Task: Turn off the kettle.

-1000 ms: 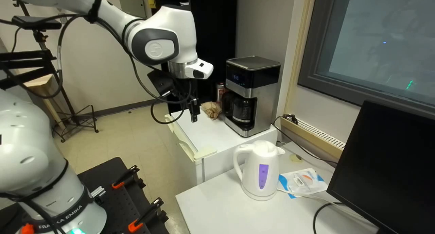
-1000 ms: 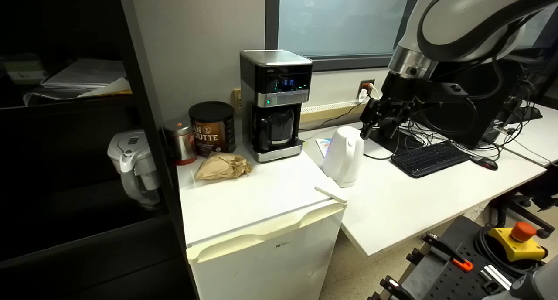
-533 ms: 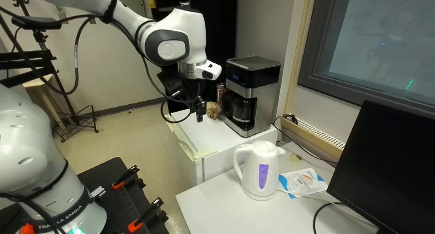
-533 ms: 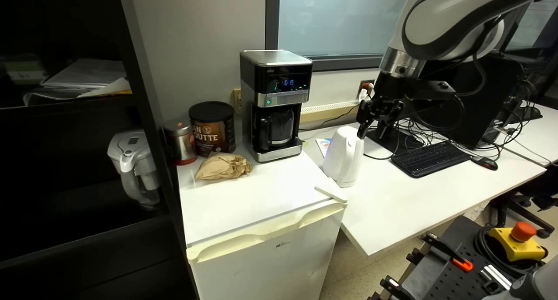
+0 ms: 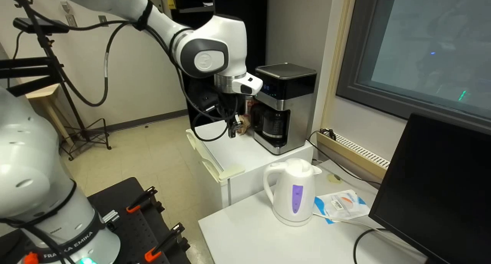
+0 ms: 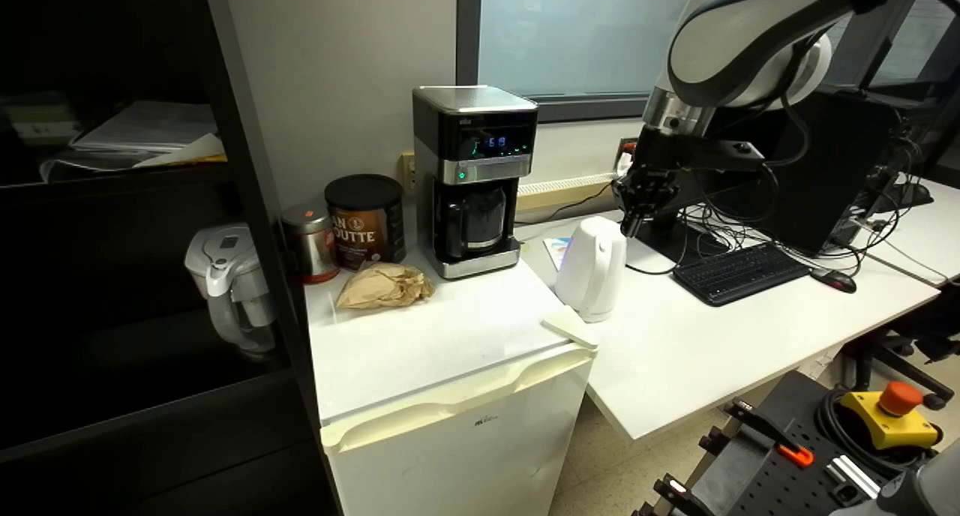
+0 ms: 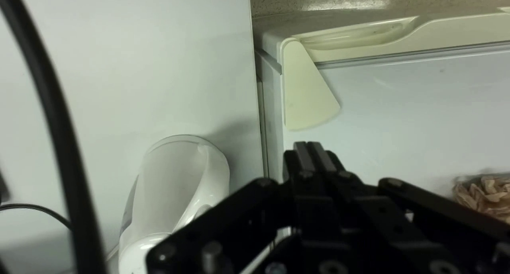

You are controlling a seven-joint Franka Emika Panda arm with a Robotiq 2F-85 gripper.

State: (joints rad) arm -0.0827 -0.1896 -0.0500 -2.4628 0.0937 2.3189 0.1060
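Note:
The white kettle (image 5: pixel 283 197) stands upright on the white table, its loop handle (image 5: pixel 267 179) and purple side window (image 5: pixel 297 198) in sight. It also shows in an exterior view (image 6: pixel 581 276) from the handle side, and at the lower left of the wrist view (image 7: pixel 171 186). I cannot make out its switch. My gripper (image 7: pixel 308 144) is shut, fingertips together with nothing between them. It hangs in the air, apart from the kettle, which lies to the left of the fingers in the wrist view. In both exterior views the gripper (image 5: pixel 232 133) (image 6: pixel 630 229) points down.
A black and steel coffee maker (image 5: pixel 299 106) and a crumpled paper bag (image 6: pixel 385 285) sit on the white mini fridge (image 6: pixel 420 351) beside the table. Around the kettle are a flat packet (image 5: pixel 341 204), a power cord and a monitor (image 5: pixel 433 187). A keyboard (image 6: pixel 739 272) lies farther along.
The arm has moved toward the coffee maker side, rightward in one exterior picture and leftward in another. The gripper's fingers have come together. The kettle has stayed in place.

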